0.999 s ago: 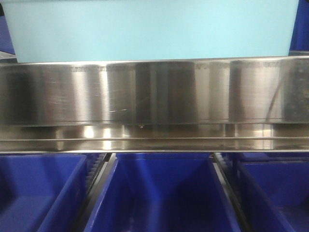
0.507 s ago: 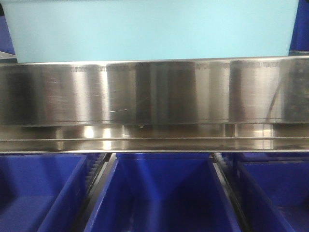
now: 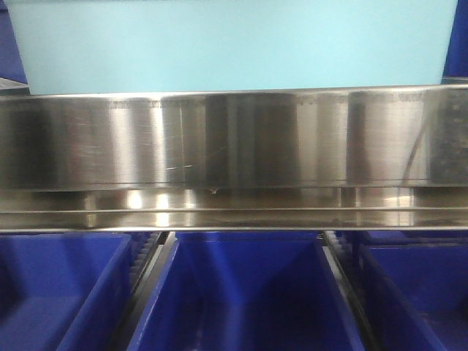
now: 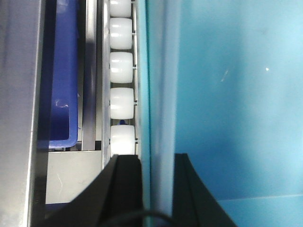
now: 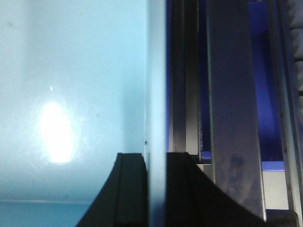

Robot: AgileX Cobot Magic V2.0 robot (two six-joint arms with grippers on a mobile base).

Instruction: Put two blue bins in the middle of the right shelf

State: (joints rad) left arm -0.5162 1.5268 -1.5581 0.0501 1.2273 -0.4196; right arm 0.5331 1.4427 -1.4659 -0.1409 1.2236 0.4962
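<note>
One pale blue bin (image 3: 234, 44) fills the top of the front view, its base just above the shiny steel front rail of the right shelf middle (image 3: 234, 139). In the left wrist view my left gripper (image 4: 156, 158) is shut on the bin's wall (image 4: 161, 71), one black finger outside and one inside the bin (image 4: 227, 94). In the right wrist view my right gripper (image 5: 155, 156) is shut on the opposite wall (image 5: 155, 71), with the bin's inside (image 5: 71, 94) to its left.
Dark blue bins (image 3: 241, 292) (image 3: 58, 292) (image 3: 417, 292) sit on the tier below the rail. A row of white rollers (image 4: 120, 71) runs beside the bin's left wall, with a dark blue bin (image 4: 64, 71) beyond. Grey metal rack bars (image 5: 232, 94) stand right of the bin.
The pale blue bin has shifted very slightly to the right above the rail. Both grippers keep their hold.
</note>
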